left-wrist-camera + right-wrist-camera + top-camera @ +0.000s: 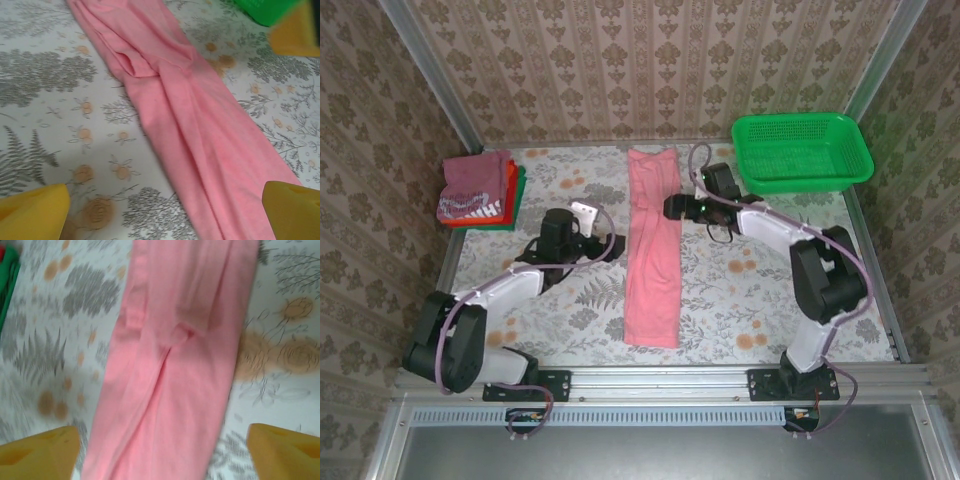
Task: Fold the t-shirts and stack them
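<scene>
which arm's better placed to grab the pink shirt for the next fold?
Right, likely. The right gripper is open at the edge of the salmon-pink t-shirt, with the cloth centred between its fingers in its wrist view. The left gripper, also open, sits off to the strip's left.

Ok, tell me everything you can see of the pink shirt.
The salmon-pink t-shirt is soft cloth, folded lengthwise into a long narrow strip. It lies flat on the floral table, running from the far side toward the near edge. Creases run down it, with a tucked sleeve fold partway. The right gripper is by its right edge; contact unclear.
</scene>
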Controlling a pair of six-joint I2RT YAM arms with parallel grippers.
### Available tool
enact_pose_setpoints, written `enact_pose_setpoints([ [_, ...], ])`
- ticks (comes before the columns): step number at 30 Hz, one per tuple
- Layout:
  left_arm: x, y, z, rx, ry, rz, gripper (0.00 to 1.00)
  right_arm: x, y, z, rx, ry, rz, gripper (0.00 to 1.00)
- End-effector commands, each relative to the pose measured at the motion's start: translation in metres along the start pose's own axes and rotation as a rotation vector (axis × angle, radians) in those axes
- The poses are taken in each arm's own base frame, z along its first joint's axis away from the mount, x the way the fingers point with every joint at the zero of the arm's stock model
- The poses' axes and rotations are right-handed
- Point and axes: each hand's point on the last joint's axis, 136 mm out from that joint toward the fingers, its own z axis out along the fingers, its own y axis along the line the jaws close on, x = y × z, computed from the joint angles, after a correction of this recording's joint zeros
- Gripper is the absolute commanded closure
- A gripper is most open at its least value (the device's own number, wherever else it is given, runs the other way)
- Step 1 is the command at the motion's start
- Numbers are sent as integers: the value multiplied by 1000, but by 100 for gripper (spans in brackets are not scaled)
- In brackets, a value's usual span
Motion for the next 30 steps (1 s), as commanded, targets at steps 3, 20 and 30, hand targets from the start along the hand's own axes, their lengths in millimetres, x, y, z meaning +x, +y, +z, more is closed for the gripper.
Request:
enact_pose_setpoints([
  [3,-25,9,-25,34,-11,92,0,63,43,-21,-61,58,-529,0],
  [20,-35,14,-66,-45,-90,271,0,132,30,62,16,378,-797,7],
  [30,-32,16,-69,-59,-99,257,0,57,17,88,82,271,-771,4],
])
